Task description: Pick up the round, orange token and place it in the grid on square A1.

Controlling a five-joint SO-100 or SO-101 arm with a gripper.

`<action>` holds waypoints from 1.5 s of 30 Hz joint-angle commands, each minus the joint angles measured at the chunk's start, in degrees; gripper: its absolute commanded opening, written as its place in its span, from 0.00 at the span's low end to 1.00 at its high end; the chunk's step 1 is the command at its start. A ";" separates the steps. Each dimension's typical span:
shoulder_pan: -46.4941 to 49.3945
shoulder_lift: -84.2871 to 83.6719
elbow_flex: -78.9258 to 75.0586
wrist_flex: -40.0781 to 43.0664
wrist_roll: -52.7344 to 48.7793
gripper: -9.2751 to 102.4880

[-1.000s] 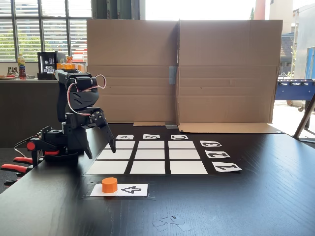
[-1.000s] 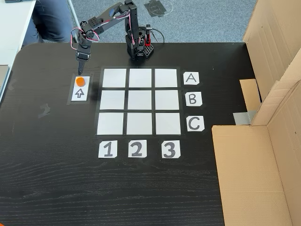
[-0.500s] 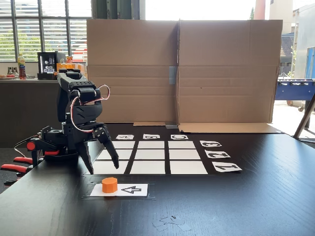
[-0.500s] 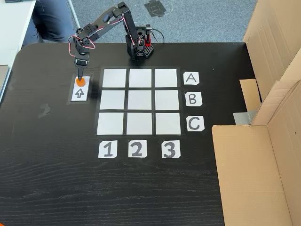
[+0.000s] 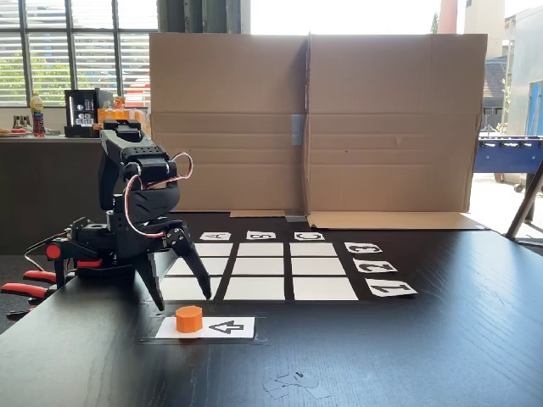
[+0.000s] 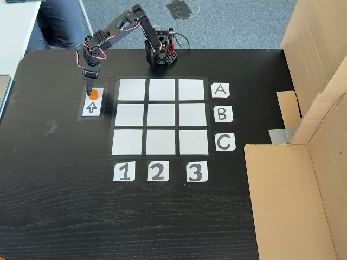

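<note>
You have one fixed view low at the table's (image 5: 407, 356) edge, looking level across it toward the cardboard wall (image 5: 310, 119), fairly close. Your other fixed view sits high, looking steeply down from farther off. Both share the grid (image 5: 254, 270) (image 6: 160, 117), the arrow card (image 5: 225, 327) (image 6: 92, 106) and the arm (image 5: 136, 203) (image 6: 122, 24).

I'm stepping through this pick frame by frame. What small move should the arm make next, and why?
Probably lower straight down a little more. The gripper is open, its two fingers spread on either side above the round, orange token, which sits untouched on the arrow card. In the other fixed view the gripper lines up over the token, so descending before closing looks right.
</note>
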 commanded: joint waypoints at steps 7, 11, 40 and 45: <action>-0.62 -1.58 -2.90 0.00 -0.09 0.35; -0.79 -2.55 -3.52 0.18 -0.09 0.35; -2.64 -6.86 -7.91 3.87 -1.23 0.33; -2.72 -7.29 -8.35 4.04 -1.49 0.31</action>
